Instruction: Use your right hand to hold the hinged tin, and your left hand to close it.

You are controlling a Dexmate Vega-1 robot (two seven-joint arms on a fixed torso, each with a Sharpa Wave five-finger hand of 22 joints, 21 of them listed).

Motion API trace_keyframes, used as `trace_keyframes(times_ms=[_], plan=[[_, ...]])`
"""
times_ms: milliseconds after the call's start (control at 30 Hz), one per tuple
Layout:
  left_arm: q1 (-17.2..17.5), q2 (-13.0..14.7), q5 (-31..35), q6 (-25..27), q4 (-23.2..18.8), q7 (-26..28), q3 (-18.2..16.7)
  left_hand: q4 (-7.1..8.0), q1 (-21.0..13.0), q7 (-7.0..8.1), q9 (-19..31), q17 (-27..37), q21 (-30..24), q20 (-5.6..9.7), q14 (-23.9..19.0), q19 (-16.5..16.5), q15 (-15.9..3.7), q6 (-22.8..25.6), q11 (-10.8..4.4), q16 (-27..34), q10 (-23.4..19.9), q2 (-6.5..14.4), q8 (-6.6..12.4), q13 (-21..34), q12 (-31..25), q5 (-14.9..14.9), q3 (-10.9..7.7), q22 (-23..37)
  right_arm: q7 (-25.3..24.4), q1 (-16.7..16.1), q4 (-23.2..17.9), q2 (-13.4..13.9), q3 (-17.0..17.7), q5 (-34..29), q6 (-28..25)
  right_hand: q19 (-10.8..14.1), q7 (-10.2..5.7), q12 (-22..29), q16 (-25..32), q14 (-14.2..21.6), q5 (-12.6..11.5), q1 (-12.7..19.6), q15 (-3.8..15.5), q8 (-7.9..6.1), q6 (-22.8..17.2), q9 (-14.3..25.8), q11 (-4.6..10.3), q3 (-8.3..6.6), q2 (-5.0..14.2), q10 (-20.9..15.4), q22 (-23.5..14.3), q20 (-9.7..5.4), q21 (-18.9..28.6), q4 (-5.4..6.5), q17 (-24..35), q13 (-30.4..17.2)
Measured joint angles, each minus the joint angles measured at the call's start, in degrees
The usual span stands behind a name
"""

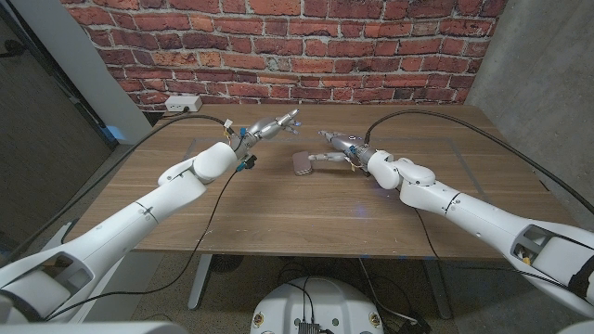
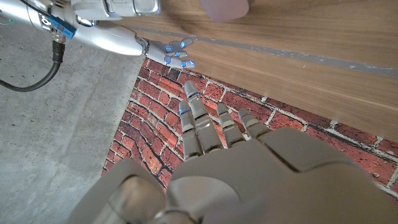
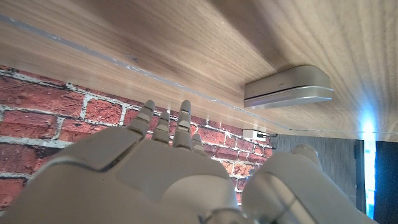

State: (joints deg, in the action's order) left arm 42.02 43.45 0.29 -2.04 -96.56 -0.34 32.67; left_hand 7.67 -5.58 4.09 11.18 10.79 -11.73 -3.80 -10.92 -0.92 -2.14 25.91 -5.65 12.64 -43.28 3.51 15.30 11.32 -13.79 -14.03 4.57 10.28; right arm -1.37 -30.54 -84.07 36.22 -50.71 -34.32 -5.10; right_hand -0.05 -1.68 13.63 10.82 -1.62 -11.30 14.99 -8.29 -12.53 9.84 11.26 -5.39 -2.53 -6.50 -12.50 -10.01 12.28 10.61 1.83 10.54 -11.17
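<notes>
Red brick wall (image 1: 278,37) backs the wooden counter (image 1: 278,213), where the hinged tin (image 1: 303,163) lies near the middle. It is a small, rounded, grey metal box, and in the right wrist view (image 3: 287,86) its lid sits down on the base. The left robot hand (image 1: 274,125) hovers beyond the tin, fingers straight and spread, holding nothing. The right robot hand (image 1: 339,147) is just beside the tin, fingers extended and empty; whether it touches is unclear. The tin's long axis runs roughly away from the robot.
</notes>
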Motion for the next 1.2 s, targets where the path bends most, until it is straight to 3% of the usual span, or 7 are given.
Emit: trace_keyframes(times_ms=[100, 233, 333, 433, 767, 1000, 1200], plan=[[-0.23, 0.0, 0.56, 0.28, -0.05, 0.01, 0.3, 0.11, 0.0, 0.0, 0.0, 0.0, 0.0, 0.01, 0.0, 0.01, 0.0, 0.0, 0.0, 0.0, 0.0, 0.01, 0.0, 0.0, 0.07, -0.4, 0.11, 0.0, -0.48, -0.34, -0.29, 0.32, 0.8, 0.49, -0.2, 0.0, 0.0, 0.02, 0.0, 0.05, 0.0, 1.57, 0.05, -0.14, 0.0, -0.08, 0.3, -1.22, 2.33, 0.31, 0.08, 0.0, 0.0, -0.22, -0.08, 0.0], [-0.7, -0.02, 1.51, 0.69, -0.06, -0.38, 0.8, 0.11, 0.6, 1.47, 0.0, 0.0, 0.0, 0.21, 1.13, 0.23, -0.11, -4.04, 0.82, -0.45, 0.91, 0.6, -1.63, 0.3, 1.12, -0.39, 0.43, 0.0, -1.37, -0.93, -0.91, 0.68, 2.12, 1.21, -0.8, 0.02, -0.95, 0.03, 0.0, 0.74, 0.0, 4.41, 0.75, -0.46, -0.13, -0.08, 0.95, -4.37, 7.72, -0.35, 0.16, -0.02, 0.0, -1.05, -0.16, 0.0], [-1.17, -0.08, 2.21, 0.84, 0.0, -0.88, 1.37, 0.17, 0.6, 3.23, 0.0, 0.0, 0.0, 0.0, 1.45, 0.45, -0.02, -8.25, 0.94, -0.45, 1.4, 0.6, -3.42, 0.3, 1.53, -0.61, 0.8, -0.01, -2.33, -1.46, -1.51, 0.88, 3.16, 2.02, -1.57, 0.47, -4.52, 0.03, 0.0, 0.92, 0.0, 6.98, 2.42, -1.55, -3.75, -0.35, 2.3, -7.6, 13.11, -1.06, 0.01, -0.47, 0.05, -2.18, -0.4, 0.0], [-1.6, -0.18, 2.97, 0.86, 0.25, -1.43, 1.89, 0.17, 0.42, 5.33, 0.0, 0.0, 0.0, 0.0, 1.64, 0.45, -0.21, -10.49, 0.94, -0.45, 2.0, 0.78, -4.14, 0.3, 1.8, -0.61, 0.8, 0.0, -3.21, -2.05, -2.05, 1.08, 4.12, 3.14, -2.25, 1.02, -7.34, 0.03, 0.0, 1.11, 0.0, 8.23, 4.24, -2.12, -8.04, -0.35, 4.45, -9.97, 16.25, -1.79, 0.0, -1.52, 0.05, -2.77, -0.39, 0.03], [-3.25, 0.0, 6.92, 0.78, 0.44, -2.86, 3.7, 0.17, -0.18, 5.52, 0.01, 0.0, 0.3, 0.41, 1.95, 0.85, 0.1, -12.95, 0.96, -0.78, 1.97, 1.38, -4.72, 0.29, 1.8, -0.82, 0.8, -0.01, -6.83, -4.69, -4.83, 1.96, 7.82, 6.78, -3.55, 1.25, -9.33, 0.37, -0.01, 1.41, 0.0, 8.67, 6.34, -2.12, -10.37, -0.35, 6.47, -13.24, 18.3, -2.59, 0.0, -4.13, 0.3, -1.49, 0.01, 0.25], [-3.83, 0.56, 10.72, 2.23, -0.99, -3.43, 5.01, 0.64, -0.45, 4.37, -0.27, 0.0, 0.3, 0.09, 1.95, 1.17, 0.1, -12.19, 1.9, -0.78, 1.03, 2.86, -4.4, 0.29, 1.79, -1.27, 0.3, -0.01, -9.42, -5.93, -5.93, 2.22, 9.58, 8.89, -3.55, 1.63, -9.17, 0.36, 0.21, 1.73, 0.0, 7.24, 7.89, -2.12, -11.69, -0.34, 6.88, -15.34, 18.43, -3.01, 0.0, -4.55, 0.49, 0.99, 0.54, 0.25], [-4.01, 0.92, 14.64, 4.06, -2.32, -3.78, 6.07, 0.47, -0.46, 4.09, -0.26, 0.0, 0.29, 0.09, 1.95, 1.16, 0.11, -11.47, 2.14, -0.78, 0.37, 2.87, -4.01, 0.29, 1.79, -1.27, 0.14, -0.01, -11.17, -6.74, -6.96, 2.35, 10.62, 9.75, -3.46, 1.52, -8.64, 0.36, 0.43, 1.73, 0.41, 5.36, 7.89, -1.82, -12.21, -0.34, 6.87, -15.48, 17.63, -3.0, 0.0, -4.66, 0.49, 3.03, 0.8, 0.25]])
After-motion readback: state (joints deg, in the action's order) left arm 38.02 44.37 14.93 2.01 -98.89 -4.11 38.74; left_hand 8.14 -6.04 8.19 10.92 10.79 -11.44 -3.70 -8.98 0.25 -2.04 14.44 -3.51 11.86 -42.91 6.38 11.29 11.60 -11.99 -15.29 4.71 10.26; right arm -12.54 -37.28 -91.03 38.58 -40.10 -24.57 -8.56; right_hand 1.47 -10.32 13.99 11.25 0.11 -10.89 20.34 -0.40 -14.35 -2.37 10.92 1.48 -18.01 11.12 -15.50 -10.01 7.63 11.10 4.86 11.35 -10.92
